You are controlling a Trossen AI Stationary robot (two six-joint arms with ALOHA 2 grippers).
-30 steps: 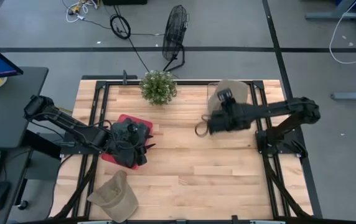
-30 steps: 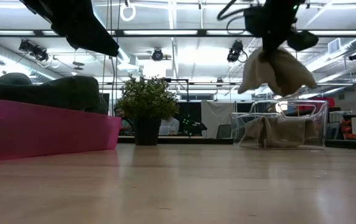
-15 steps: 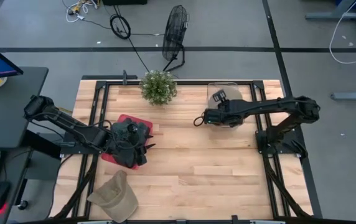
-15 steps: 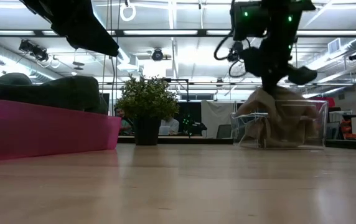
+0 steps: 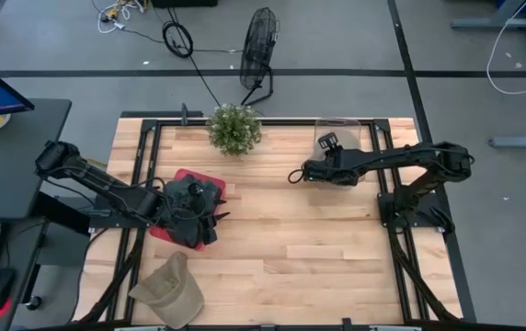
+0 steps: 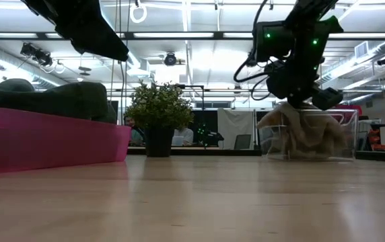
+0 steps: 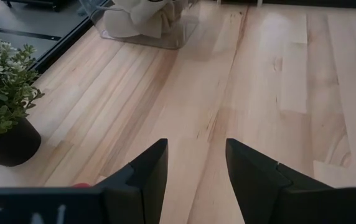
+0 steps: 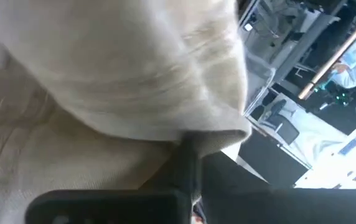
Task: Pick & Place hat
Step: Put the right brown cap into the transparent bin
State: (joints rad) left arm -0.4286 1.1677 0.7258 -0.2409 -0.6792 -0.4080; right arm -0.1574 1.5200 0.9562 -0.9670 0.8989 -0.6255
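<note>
A beige hat point(image 6: 307, 134) lies in a clear plastic bin point(image 6: 344, 134) at the table's far right; the bin's rim also shows in the high view point(image 5: 337, 124). My right gripper point(image 6: 297, 97) reaches down into the bin and is shut on the hat point(image 8: 134, 74). My left gripper point(image 7: 196, 168) is open and empty, hovering over a pink bin point(image 5: 182, 179) that holds dark hats point(image 5: 194, 198). A khaki hat point(image 5: 171, 285) rests on the table's near left corner. My right gripper holds a folded edge of the beige hat point(image 8: 218, 134), pinched at its dark fingers point(image 8: 187, 165). It comes from above, pointing down into the clear bin. The hat's lower part point(image 6: 310, 144) rests on another beige hat in the bin, slack below the fingers.
A potted plant point(image 5: 234, 127) stands at the table's far edge, left of the clear bin. Bare wood point(image 5: 318, 248) lies between the two bins and toward the near edge. A fan point(image 5: 258, 55) and cables lie on the floor beyond the table.
My right gripper has gone down into the clear bin with the beige hat. The hat hung clear above the bin a second ago; now it has sunk inside and is still held, lowered onto another beige hat.
</note>
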